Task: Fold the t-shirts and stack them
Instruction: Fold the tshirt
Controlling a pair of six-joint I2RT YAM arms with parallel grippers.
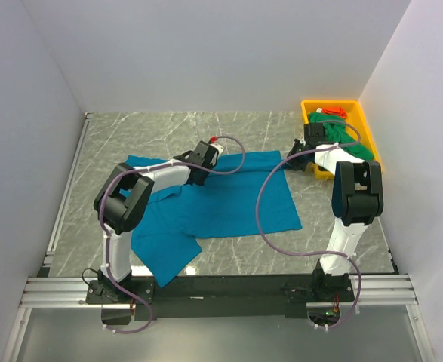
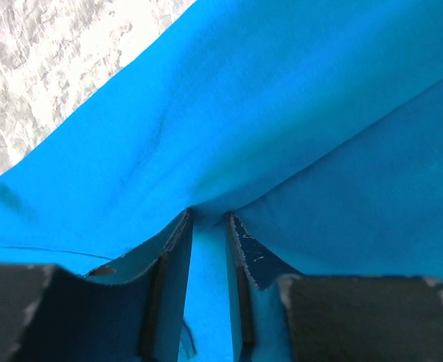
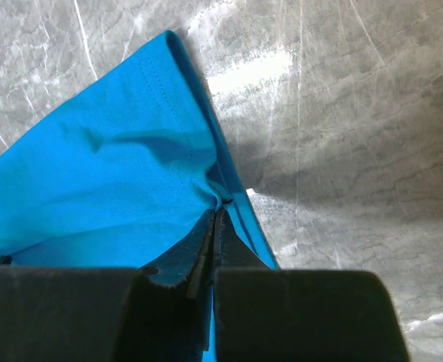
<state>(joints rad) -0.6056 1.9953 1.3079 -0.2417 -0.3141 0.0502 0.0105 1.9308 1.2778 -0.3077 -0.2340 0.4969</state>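
A teal-blue t-shirt (image 1: 236,200) lies spread on the grey marble table, with one part hanging toward the near edge at the left. My left gripper (image 1: 206,160) is at the shirt's far edge; in the left wrist view (image 2: 210,219) its narrowly parted jaws are closing on a fold of the blue cloth (image 2: 281,113). My right gripper (image 1: 296,157) is at the shirt's far right corner, and in the right wrist view (image 3: 219,205) it is shut on the hemmed corner (image 3: 93,173). A bright green t-shirt (image 1: 334,130) and a small red-orange piece (image 1: 339,112) lie in the bin.
A yellow plastic bin (image 1: 306,107) stands at the far right against the wall. White walls close the table on the left, back and right. Bare marble (image 1: 130,136) shows to the left of and behind the shirt.
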